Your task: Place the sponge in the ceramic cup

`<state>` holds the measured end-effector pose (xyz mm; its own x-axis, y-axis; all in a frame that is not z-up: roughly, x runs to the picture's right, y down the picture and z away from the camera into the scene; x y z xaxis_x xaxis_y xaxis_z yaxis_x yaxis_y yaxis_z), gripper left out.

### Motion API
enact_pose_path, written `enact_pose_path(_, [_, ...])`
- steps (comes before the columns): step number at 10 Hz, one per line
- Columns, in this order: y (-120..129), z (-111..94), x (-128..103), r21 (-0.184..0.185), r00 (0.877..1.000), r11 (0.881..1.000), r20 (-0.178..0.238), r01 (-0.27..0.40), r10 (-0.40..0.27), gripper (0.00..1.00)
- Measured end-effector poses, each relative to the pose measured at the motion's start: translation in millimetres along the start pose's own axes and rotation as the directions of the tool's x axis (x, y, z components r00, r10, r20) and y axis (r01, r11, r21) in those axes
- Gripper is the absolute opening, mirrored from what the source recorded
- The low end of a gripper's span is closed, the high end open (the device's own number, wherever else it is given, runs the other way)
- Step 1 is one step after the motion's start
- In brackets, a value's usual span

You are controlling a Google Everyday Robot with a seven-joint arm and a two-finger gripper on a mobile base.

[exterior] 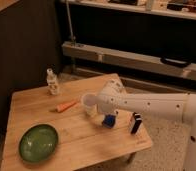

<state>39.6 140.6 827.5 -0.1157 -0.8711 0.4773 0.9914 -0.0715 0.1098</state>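
One white arm reaches in low from the right across the table, wrist bent down against the ceramic cup. Its pincer hangs spread wide over the blue sponge, which lies just right of the cup; I cannot tell whether they touch.

I work at a low wooden table on a speckled floor. A dark wall stands beside it; a pale metal beam crosses behind.

**Robot arm reaching down over a wooden table**

The white arm's gripper, jaws apart, hangs just above a blue sponge beside the pale ceramic cup. A carrot, clear bottle, green bowl and dark upright block share the table.
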Motion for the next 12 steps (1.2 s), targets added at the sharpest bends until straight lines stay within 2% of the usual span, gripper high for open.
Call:
enact_pose_path(2, [24, 17, -4, -0.048, 0.998, 0.998, 0.052, -0.037, 0.04, 0.8])
enact_pose_path(3, [30, 28, -6, -0.055, 0.995, 0.997, 0.078, -0.051, 0.055, 0.8])
enact_pose_path(6, [34, 56, -8, -0.024, 0.987, 0.996, 0.128, -0.091, 0.093, 0.8])
enact_pose_path(8, [31, 58, -7, -0.018, 0.986, 0.995, 0.128, -0.103, 0.105, 0.79])
enact_pose_path(10, [32, 52, -4, -0.045, 0.986, 0.991, 0.104, -0.128, 0.132, 0.64])
enact_pose_path(12, [39, 46, -3, -0.091, 0.985, 0.986, 0.083, -0.143, 0.15, 0.41])
